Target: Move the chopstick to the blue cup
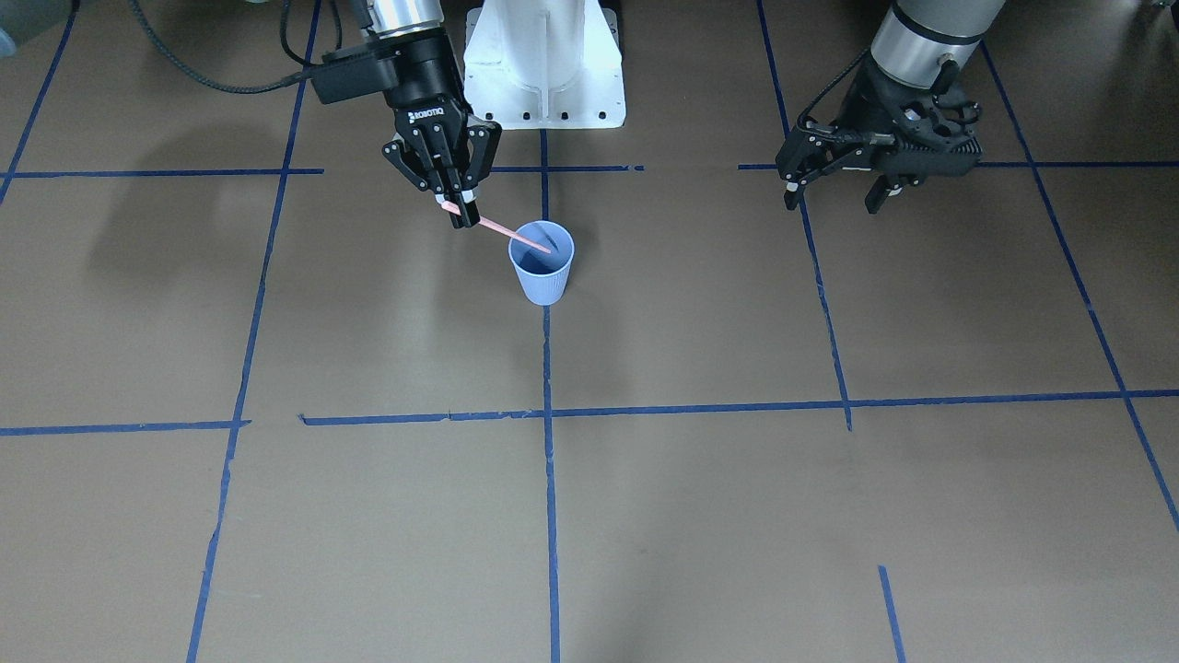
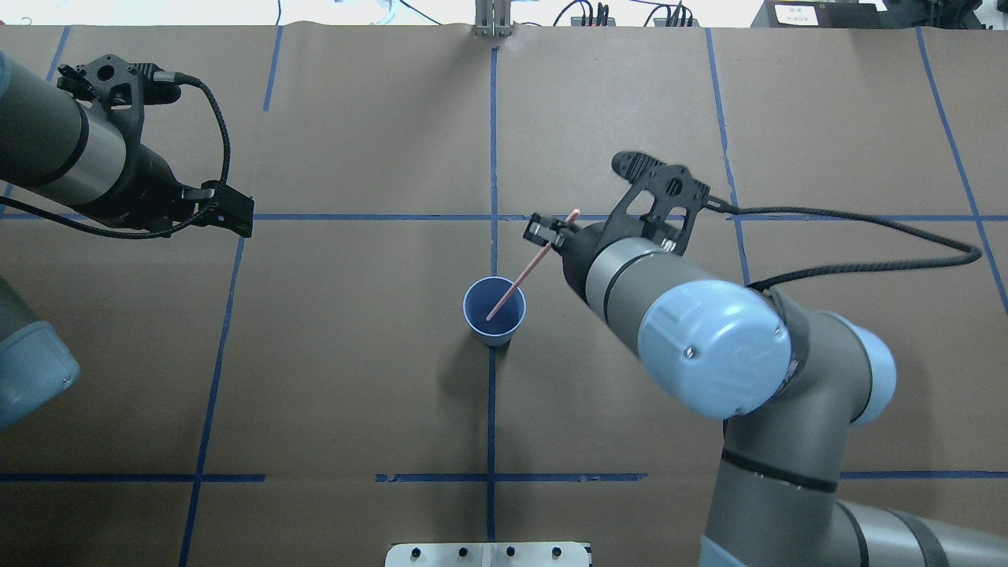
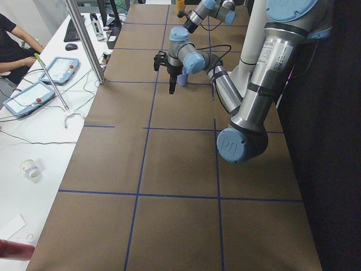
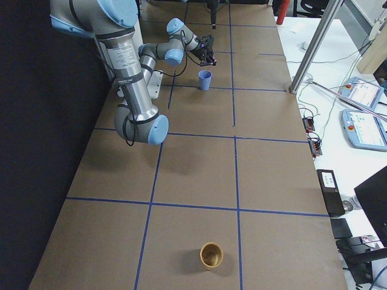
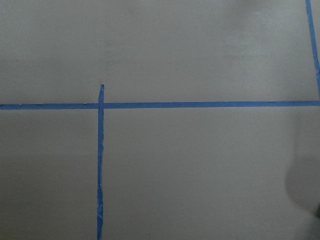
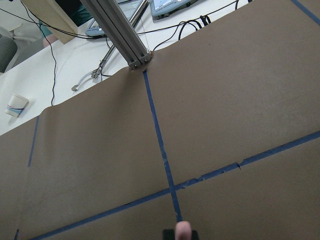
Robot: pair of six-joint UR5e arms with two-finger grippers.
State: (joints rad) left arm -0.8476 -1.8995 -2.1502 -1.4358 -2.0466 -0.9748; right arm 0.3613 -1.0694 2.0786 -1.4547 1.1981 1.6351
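Note:
The pale blue cup stands upright on the brown table near the centre tape line; it also shows in the overhead view. My right gripper is shut on the upper part of the pinkish-red chopstick. The chopstick is tilted, and its lower end lies inside the cup. The gripper hangs beside and above the cup's rim. The stick's top end shows at the bottom of the right wrist view. My left gripper is open and empty, far from the cup.
The white robot base stands behind the cup. A tan round container sits at the table's end on my right. An aluminium post stands at the far edge. Blue tape lines cross the table.

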